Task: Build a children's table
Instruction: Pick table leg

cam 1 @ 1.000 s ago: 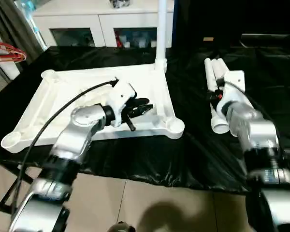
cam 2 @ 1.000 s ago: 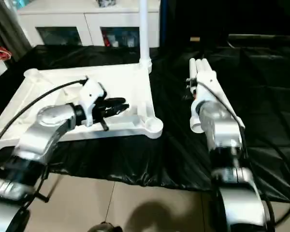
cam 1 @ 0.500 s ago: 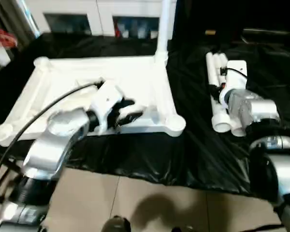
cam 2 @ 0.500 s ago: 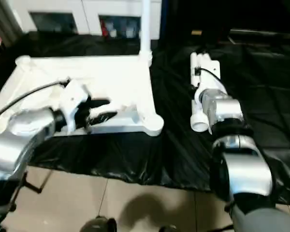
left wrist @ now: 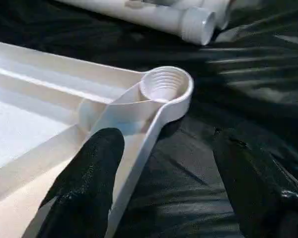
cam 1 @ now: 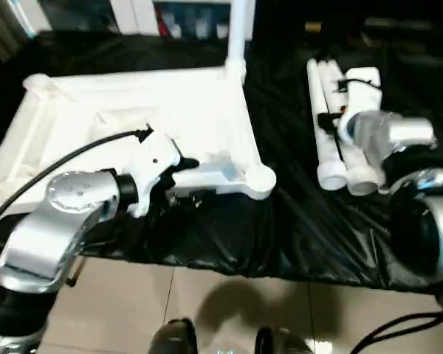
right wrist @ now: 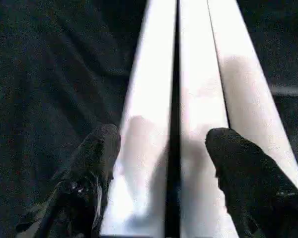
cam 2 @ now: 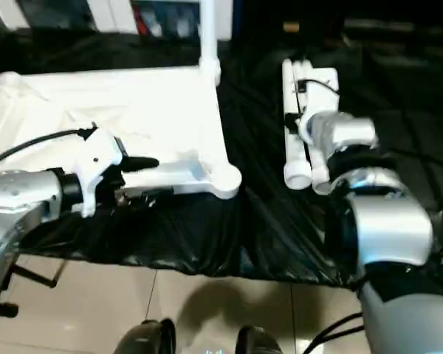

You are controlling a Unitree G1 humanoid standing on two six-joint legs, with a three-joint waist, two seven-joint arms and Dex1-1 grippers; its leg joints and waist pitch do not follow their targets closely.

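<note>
- I see the table top [cam 1: 133,125] lying upside down on the black cloth [cam 1: 280,228], ribbed side up, on my left half of the work area.
- One leg [cam 1: 238,33] already stands upright in its far right corner socket.
- The near right corner socket [left wrist: 165,85] is empty, and I can see the thread inside it.
- My left gripper [left wrist: 164,163] sits at the near edge of the top, close to that empty socket. Its fingers [left wrist: 87,183] are spread wide, one over the top's rim and the other over the cloth, holding nothing.
- Three loose legs [cam 1: 332,140] lie side by side on the cloth to my right, touching one another, well apart from the top.
- My right gripper [right wrist: 164,148] hovers just over those legs with its fingers [right wrist: 243,173] wide apart, straddling them; I cannot tell whether the fingers touch the legs.
</note>
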